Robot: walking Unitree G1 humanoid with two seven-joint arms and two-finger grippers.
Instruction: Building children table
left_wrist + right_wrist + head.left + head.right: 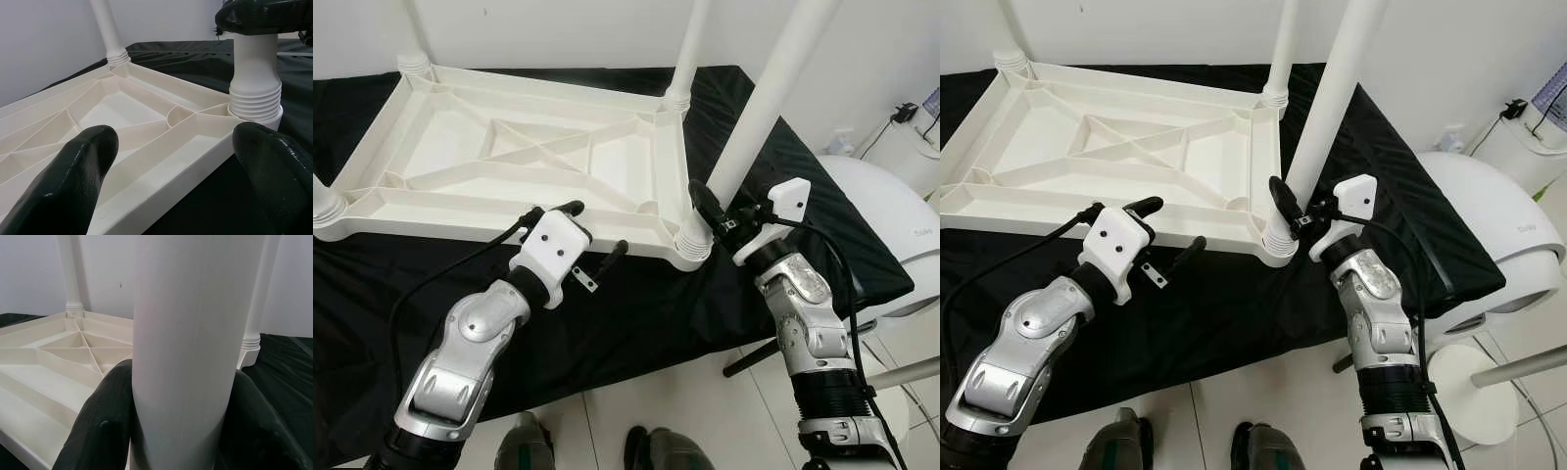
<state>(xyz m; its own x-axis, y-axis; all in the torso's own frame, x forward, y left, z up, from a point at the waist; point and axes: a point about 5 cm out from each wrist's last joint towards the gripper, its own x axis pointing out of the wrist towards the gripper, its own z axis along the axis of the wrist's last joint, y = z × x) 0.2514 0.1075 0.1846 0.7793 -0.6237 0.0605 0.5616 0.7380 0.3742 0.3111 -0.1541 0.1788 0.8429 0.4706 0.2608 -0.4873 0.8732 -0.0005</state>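
The white tabletop [519, 162] lies upside down on a desk [636, 313] draped in black cloth, its ribbed underside facing up. White legs stand in its corner sockets — the near-right leg [769, 93] rises tilted from the socket at the corner closest to the robot's right side. The right gripper [720, 217] is clenched around this leg just above its threaded collar; in the right wrist view the leg [181, 352] stands between the two black fingers [105, 426], touching both. A second leg [690, 49] stands in the far-right corner, and collars of two more show at the far-left [414, 65] and near-left [325, 204] corners.

The left gripper [597, 230] hovers at the tabletop's near edge, just beside the held leg's corner, fingers spread wide and grasping nothing. One finger reaches over the rim, the other lies just outside it above the cloth. In the left wrist view the rim [161, 171] runs between the fingers [73, 181].

To the right of the desk stands a rounded white appliance [891, 235]. On the tiled floor [705, 401] below are the robot's feet [656, 450].
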